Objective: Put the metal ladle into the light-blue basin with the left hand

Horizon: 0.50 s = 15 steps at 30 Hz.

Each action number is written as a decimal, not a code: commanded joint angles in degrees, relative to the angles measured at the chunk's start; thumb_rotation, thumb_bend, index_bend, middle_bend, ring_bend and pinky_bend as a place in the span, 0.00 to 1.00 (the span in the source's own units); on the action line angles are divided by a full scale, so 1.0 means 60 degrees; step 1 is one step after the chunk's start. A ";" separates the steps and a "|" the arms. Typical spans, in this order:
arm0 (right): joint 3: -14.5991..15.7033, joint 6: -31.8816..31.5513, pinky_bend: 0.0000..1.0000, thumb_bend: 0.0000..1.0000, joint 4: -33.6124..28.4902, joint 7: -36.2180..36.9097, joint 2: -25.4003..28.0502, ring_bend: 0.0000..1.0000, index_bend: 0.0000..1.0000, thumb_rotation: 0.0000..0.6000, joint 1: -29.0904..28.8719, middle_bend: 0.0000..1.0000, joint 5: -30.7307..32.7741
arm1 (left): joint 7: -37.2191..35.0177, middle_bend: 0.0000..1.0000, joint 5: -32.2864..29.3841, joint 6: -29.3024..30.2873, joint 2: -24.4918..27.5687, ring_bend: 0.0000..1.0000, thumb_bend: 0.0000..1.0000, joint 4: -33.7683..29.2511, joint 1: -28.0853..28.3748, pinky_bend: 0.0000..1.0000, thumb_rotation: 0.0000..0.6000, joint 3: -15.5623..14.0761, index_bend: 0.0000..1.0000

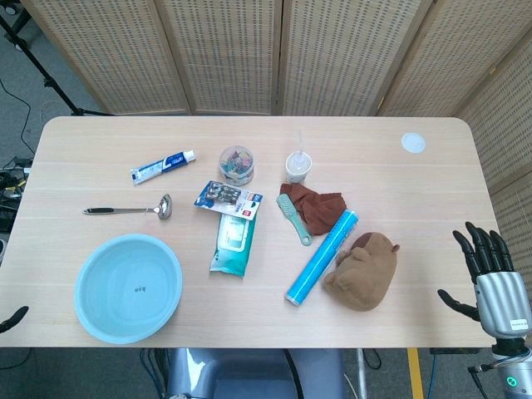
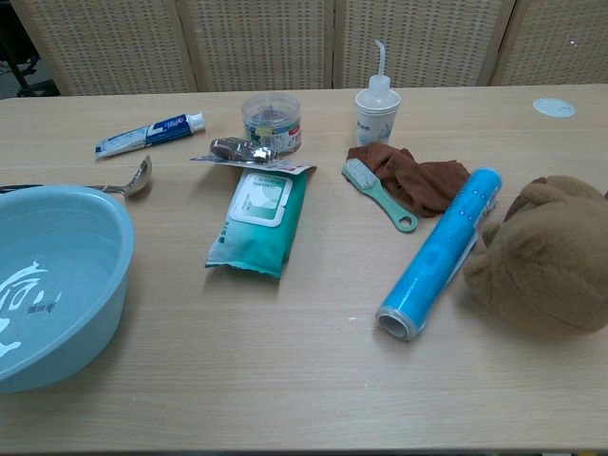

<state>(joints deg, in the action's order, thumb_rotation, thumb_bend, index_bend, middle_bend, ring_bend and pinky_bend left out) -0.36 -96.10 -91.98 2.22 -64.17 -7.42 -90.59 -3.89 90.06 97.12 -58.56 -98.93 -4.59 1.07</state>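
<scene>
The metal ladle [image 1: 129, 210] lies flat on the table's left side, black handle to the left and bowl to the right, just beyond the light-blue basin [image 1: 170, 270]. In the chest view the ladle [image 2: 138, 180] shows its bowl, while the basin [image 2: 104, 275] hides most of its handle. The basin holds nothing. Only a dark tip of my left hand [image 1: 12, 318] peeks in at the lower left edge, well clear of the ladle. My right hand [image 1: 490, 270] hovers off the table's right front corner, fingers spread and holding nothing.
A toothpaste tube [image 1: 162, 166] lies behind the ladle. A clip jar [image 1: 238, 165], battery pack [image 1: 228, 198] and wipes pack [image 1: 235, 241] fill the middle. To the right are a white bottle [image 1: 298, 166], brush [image 1: 292, 216], brown cloth [image 1: 320, 206], blue roll [image 1: 322, 256] and plush toy [image 1: 363, 270].
</scene>
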 commanded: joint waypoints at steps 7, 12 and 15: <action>-0.0322 0.0312 0.00 0.00 0.0135 0.0856 0.0173 0.00 0.00 1.00 0.0089 0.00 0.0244 | 0.0506 0.00 -0.0176 -0.0400 -0.0115 0.00 0.00 -0.0160 0.0207 0.01 1.00 0.0087 0.00; -0.0398 0.0290 0.00 0.00 0.0093 0.0943 0.0213 0.00 0.00 1.00 0.0140 0.00 0.0179 | 0.0431 0.00 -0.0184 -0.0932 -0.0087 0.01 0.00 -0.0005 0.0780 0.02 1.00 0.0435 0.00; -0.0418 0.0426 0.00 0.00 0.0093 0.0969 0.0183 0.00 0.00 1.00 0.0117 0.00 0.0141 | -0.0137 0.20 -0.0588 -0.2013 -0.0164 0.24 0.00 0.0413 0.1846 0.21 1.00 0.1161 0.00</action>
<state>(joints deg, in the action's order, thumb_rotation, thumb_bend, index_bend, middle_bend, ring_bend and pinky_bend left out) -2.84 -93.86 -91.45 8.09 -62.98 -6.65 -89.65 -1.86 88.32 89.98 -59.21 -98.47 1.85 4.79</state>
